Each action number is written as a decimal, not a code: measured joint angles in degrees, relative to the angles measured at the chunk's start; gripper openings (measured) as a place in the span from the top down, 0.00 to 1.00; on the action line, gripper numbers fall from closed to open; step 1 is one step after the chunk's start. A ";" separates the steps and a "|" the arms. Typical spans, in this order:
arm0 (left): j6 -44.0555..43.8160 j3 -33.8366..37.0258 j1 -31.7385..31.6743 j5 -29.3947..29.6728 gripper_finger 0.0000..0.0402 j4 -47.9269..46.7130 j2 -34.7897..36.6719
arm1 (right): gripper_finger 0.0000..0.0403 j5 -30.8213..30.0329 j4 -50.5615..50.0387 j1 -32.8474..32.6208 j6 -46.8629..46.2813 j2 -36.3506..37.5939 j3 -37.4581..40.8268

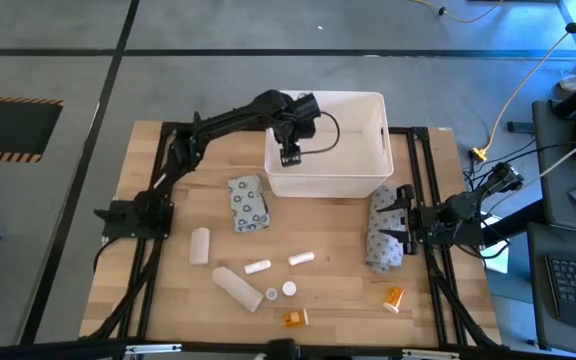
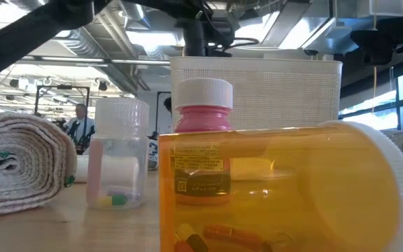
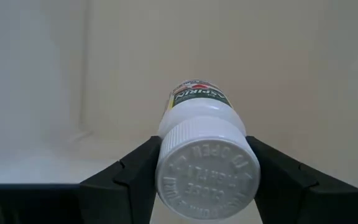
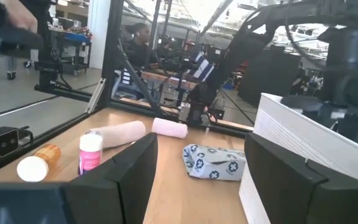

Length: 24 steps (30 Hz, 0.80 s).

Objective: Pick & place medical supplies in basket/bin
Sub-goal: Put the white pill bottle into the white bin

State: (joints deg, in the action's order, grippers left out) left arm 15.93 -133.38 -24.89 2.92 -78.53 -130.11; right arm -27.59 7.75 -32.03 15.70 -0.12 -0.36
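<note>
My left gripper [image 1: 290, 152] reaches over the white bin [image 1: 368, 105] and points down into it, shut on a white aspirin bottle [image 3: 201, 109] with a ribbed white cap. My right gripper [image 1: 400, 215] waits open at the table's right side beside a grey packet [image 1: 381, 240] and holds nothing. On the table lie another grey packet [image 1: 248, 203], two white rolls [image 1: 200, 245] [image 1: 236, 287], two little white bottles [image 1: 258, 267] [image 1: 301, 259], a pink bottle and a clear vial with white caps [image 1: 289, 289] and two orange pill bottles [image 1: 294, 318] [image 1: 395, 298]. In the right wrist view the open fingers [image 4: 135, 168] frame the packet [image 4: 215, 163]. My left gripper [image 3: 204, 149] pinches the aspirin bottle between its two fingers [image 3: 132, 177] at the cap end [image 3: 166, 163], one finger on each side. It comes from above, pointing down, and the bottle lies along the fingers with its cap toward the wrist. The bottle is lifted clear inside the bin.
The bin stands at the table's far middle, its mesh-textured wall [image 2: 257, 91] behind the near items. Close to the low camera lie an orange bottle on its side [image 2: 285, 189], a pink bottle [image 2: 203, 112], a clear vial [image 2: 121, 157] and a roll [image 2: 19, 161]. People show in the room beyond.
</note>
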 joint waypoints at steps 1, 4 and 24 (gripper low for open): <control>0.47 -0.03 0.28 -0.06 0.49 0.26 -0.47 | 0.40 -0.02 0.02 0.00 0.00 0.00 0.00; 0.75 -0.20 0.76 -0.39 0.49 -0.16 -1.05 | 0.40 0.00 0.02 0.00 0.00 0.00 0.00; 2.25 -1.29 0.60 0.28 0.48 0.42 -0.39 | 0.40 0.00 -0.37 0.00 0.00 0.00 0.00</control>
State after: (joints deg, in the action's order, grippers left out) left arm 18.18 -134.67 -24.29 3.20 -78.12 -130.50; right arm -27.60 7.38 -32.03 15.70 -0.12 -0.36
